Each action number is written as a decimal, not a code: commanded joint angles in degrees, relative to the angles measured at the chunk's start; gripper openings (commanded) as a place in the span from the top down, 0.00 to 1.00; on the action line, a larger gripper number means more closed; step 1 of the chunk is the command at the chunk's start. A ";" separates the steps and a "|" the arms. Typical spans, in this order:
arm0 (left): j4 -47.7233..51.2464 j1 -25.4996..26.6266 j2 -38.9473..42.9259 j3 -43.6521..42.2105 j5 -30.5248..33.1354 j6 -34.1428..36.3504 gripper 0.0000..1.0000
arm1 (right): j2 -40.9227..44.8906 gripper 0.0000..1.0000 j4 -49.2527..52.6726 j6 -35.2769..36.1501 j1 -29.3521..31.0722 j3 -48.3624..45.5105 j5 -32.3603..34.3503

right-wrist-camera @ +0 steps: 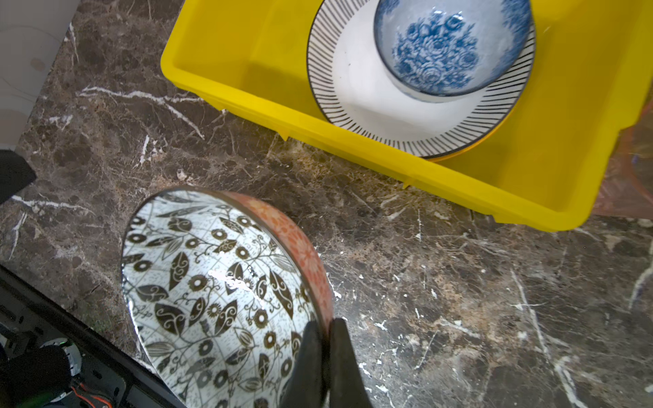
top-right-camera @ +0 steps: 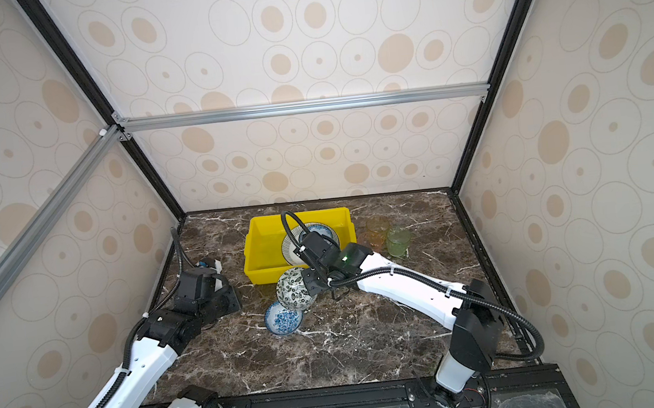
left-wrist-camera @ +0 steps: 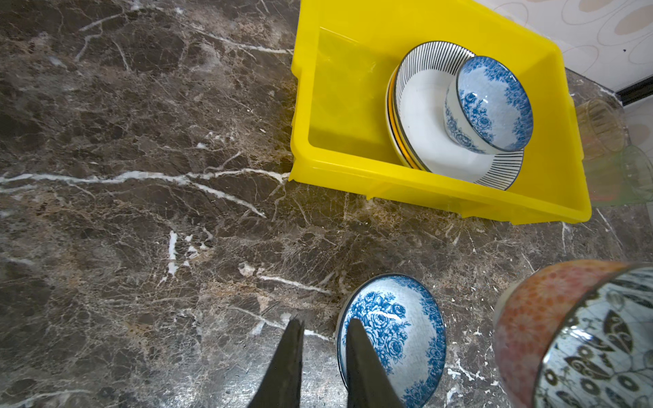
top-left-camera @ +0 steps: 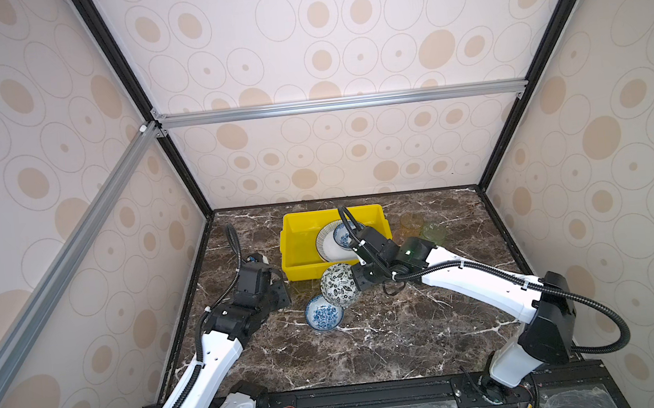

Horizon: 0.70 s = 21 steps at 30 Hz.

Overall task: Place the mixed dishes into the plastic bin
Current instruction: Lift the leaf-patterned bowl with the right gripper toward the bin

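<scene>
Marble table (top-left-camera: 411,336) | right tool (right-wrist-camera: 327,323) pinches black-white bowl (right-wrist-camera: 212,282) rim, near bin (right-wrist-camera: 530,183)

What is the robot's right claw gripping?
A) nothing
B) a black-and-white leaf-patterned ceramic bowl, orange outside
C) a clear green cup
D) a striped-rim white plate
B: the right gripper pinches the rim of the black-and-white leaf-patterned bowl, held tilted.

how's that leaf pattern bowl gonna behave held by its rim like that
Likely stiff and fairly heavy for its size: the leaf pattern bowl looks like thick glazed ceramic. Its glossy glaze shows glare, so it may slip or pivot in the right tool, which pinches only one spot on the rim. Probably fragile if dropped on the marble table.
</scene>
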State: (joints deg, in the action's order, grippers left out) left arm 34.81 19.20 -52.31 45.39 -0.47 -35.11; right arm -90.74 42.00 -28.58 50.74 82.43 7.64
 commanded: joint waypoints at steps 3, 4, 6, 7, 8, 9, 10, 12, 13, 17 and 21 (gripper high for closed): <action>-0.48 -0.48 -0.64 1.95 -1.29 0.02 0.76 | 4.25 1.00 -2.36 0.78 -2.57 -1.23 1.82; -0.45 -0.48 -0.87 1.99 -1.29 -0.01 0.76 | 4.47 1.00 -2.44 0.88 -2.83 -1.38 1.90; -0.53 -0.48 -1.20 1.94 -1.37 -0.03 0.76 | 5.01 1.00 -2.53 0.89 -3.64 -1.71 2.21; -0.60 -0.48 -1.36 1.95 -1.42 -0.04 0.76 | 5.24 1.00 -2.45 0.64 -4.01 -1.80 2.93; -0.62 -0.48 -1.47 2.00 -1.46 -0.04 0.76 | 5.54 1.00 -2.45 0.63 -4.11 -2.00 4.14; -0.70 -0.46 -1.56 2.07 -1.55 -0.04 0.76 | 5.81 1.00 -2.45 0.74 -4.28 -2.07 4.94; -0.73 -0.48 -1.65 2.04 -1.63 -0.02 0.76 | 6.04 1.00 -2.60 0.86 -4.44 -2.24 5.74; -0.70 -0.48 -1.82 2.08 -1.81 0.04 0.76 | 6.59 1.00 -3.25 0.92 -5.09 -2.69 6.10; -0.73 -0.48 -1.91 2.16 -1.81 0.04 0.76 | 6.83 1.00 -3.78 0.90 -5.49 -2.90 6.01; -1.07 -0.44 -2.48 2.20 -2.16 -0.19 0.76 | 7.67 1.00 -5.42 0.78 -7.31 -3.81 4.26; -1.93 -0.48 -3.12 2.11 -2.95 -0.65 0.76 | 7.91 1.00 -6.13 0.84 -9.52 -3.97 2.19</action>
State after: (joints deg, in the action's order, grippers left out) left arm 33.89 19.11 -55.09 45.39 -2.83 -35.16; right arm -84.99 39.13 -27.77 42.50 78.41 10.98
